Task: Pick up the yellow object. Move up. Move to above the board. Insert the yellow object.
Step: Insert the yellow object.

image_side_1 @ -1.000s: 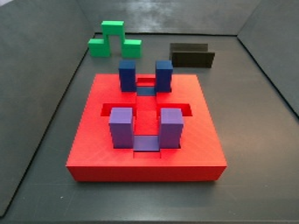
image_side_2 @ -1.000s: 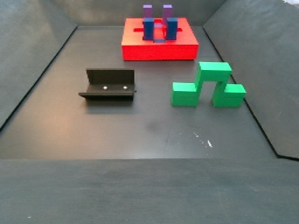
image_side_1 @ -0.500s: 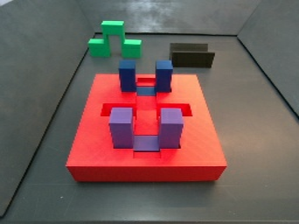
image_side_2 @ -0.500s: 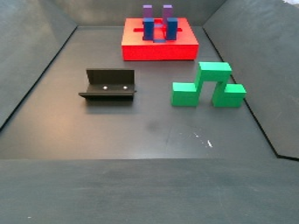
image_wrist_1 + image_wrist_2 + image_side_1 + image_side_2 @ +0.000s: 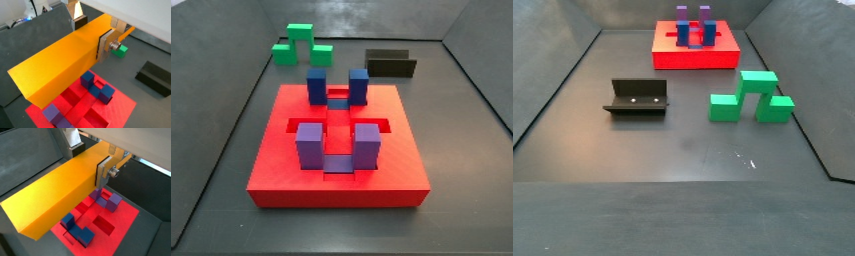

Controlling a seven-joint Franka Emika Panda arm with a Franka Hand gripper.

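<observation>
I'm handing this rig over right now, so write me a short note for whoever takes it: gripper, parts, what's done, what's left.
Gripper: shut on the yellow bar, out of both side views, seen in both wrist views.
Yellow bar: held in the air, with the red board below it.
Red board: on the floor, slots empty, blue posts and purple posts upright.
Done: pick-up, lift, move above the board.
Left: lower and insert the bar.

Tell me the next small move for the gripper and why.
Probably a slow, straight descent. In both wrist views the gripper holds the yellow object between its fingers, above the board, whose blue posts show below the bar. It is not inserted yet, and neither side view shows the gripper, so alignment is uncertain.
</observation>
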